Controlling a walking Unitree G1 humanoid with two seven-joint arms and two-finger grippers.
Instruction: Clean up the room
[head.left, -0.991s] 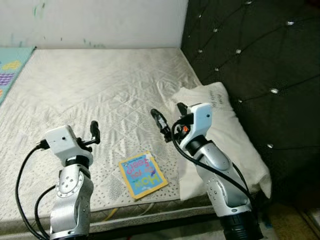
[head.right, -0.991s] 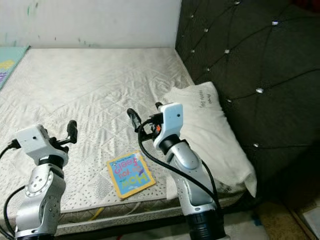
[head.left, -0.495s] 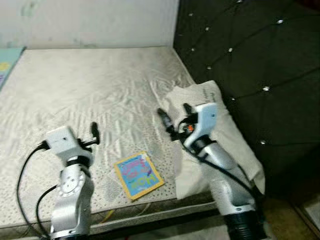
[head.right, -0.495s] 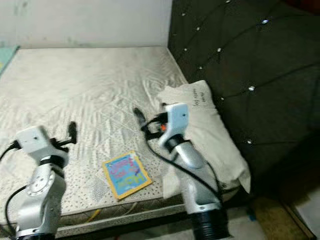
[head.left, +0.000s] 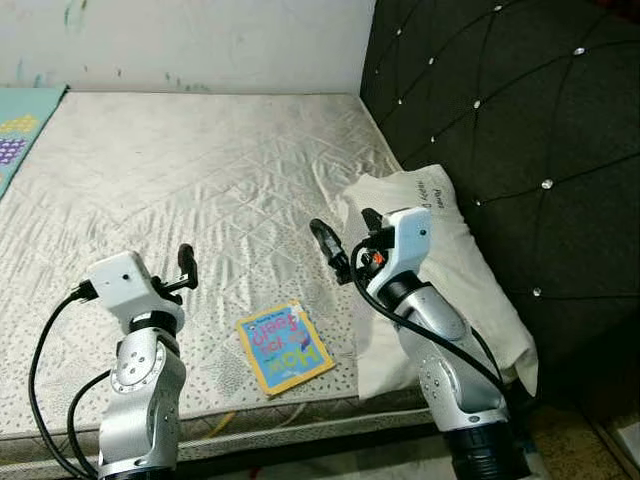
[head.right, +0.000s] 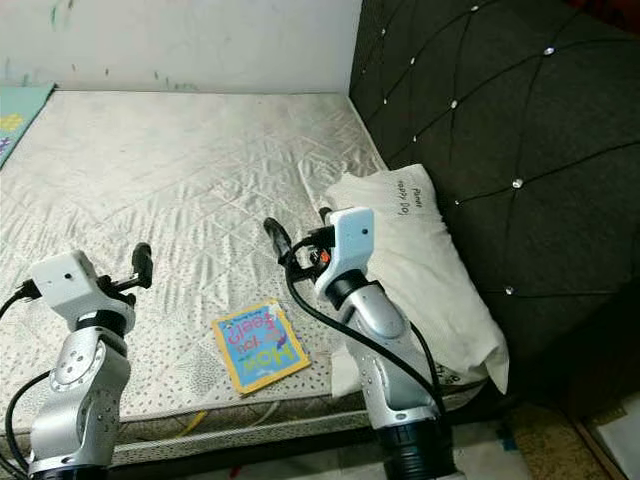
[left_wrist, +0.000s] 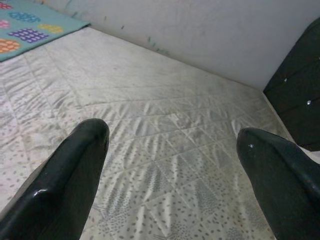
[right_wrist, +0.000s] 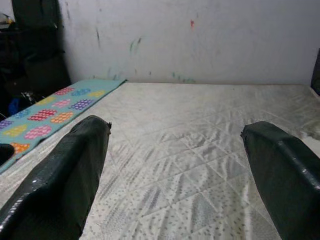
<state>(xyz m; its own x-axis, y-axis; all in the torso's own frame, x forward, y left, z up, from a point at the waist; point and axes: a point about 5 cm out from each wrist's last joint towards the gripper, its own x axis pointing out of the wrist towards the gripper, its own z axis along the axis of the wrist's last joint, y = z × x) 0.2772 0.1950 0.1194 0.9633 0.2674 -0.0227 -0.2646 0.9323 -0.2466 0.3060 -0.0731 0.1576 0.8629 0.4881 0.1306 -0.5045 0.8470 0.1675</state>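
Since earlier, unmoved: one book (head.left: 285, 347), one pillow (head.left: 455, 285).

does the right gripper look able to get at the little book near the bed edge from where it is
Probably yes. The right gripper is open and hovers over the mattress, with the book lying flat and uncovered nearer the edge. Nothing lies between them; the pillow is off to its right.

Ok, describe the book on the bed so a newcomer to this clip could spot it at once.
Start at the mattress with the dark tufted headboard on its right. Along its near edge, left of the white pillow, lies the book, flat between the robot's two arms. It is the one small, colourful thing there: blue cover, yellow border.
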